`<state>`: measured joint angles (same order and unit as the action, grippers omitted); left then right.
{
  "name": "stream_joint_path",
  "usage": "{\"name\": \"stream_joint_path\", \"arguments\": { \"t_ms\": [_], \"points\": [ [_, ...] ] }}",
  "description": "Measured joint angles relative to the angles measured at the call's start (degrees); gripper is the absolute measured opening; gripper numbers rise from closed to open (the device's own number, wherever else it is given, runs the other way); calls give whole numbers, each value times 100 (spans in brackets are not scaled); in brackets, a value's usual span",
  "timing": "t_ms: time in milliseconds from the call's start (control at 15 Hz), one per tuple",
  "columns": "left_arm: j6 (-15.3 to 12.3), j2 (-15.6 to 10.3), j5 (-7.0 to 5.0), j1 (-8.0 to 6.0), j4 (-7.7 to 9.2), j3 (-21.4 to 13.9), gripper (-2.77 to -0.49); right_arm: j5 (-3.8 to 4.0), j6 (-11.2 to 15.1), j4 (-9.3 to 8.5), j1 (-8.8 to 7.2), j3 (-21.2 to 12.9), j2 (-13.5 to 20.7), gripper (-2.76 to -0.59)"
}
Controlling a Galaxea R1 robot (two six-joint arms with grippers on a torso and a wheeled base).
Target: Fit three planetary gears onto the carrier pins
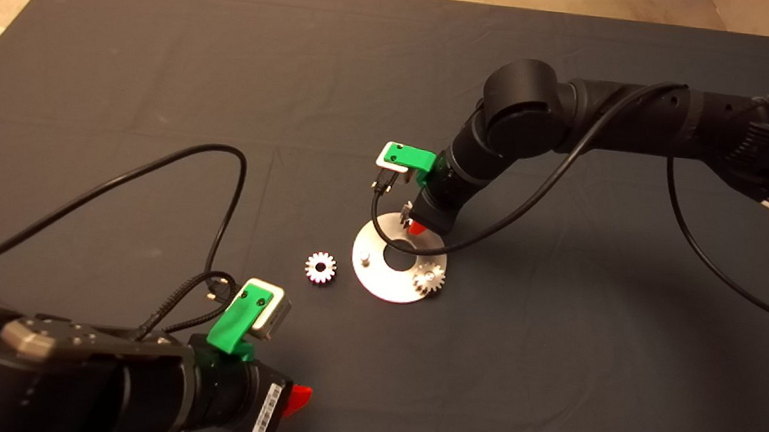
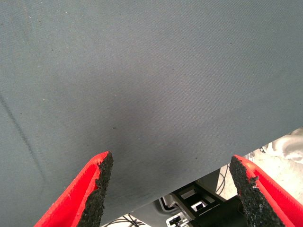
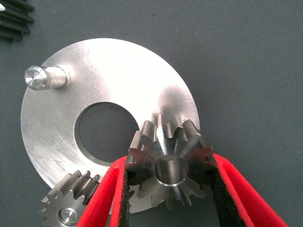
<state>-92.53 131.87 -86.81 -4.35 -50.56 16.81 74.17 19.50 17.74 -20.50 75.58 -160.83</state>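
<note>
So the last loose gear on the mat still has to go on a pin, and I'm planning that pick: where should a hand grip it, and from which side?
Grip the loose gear across its toothed rim, coming from straight above. It seems to lie flat, bore up, apart from the carrier disc, leaving opposite sides free.

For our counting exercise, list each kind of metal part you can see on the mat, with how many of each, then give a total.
Planetary gears: 3 (one on the mat, one seated on a pin, one held by the right gripper over the disc)
Carrier disc: 1
Bare carrier pins: 1
Total: 5
</note>
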Motion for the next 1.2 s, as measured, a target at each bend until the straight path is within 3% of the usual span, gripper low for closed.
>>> {"name": "stream_joint_path", "arguments": {
  "t_ms": [333,1200],
  "points": [
    [2,0,1,2,1,0,-151,-71,-83,-71,-11,79,0,-234],
    [0,-48,19,-44,5,0,-151,-88,-171,-74,-24,127,-52,-234]
  ]
}}
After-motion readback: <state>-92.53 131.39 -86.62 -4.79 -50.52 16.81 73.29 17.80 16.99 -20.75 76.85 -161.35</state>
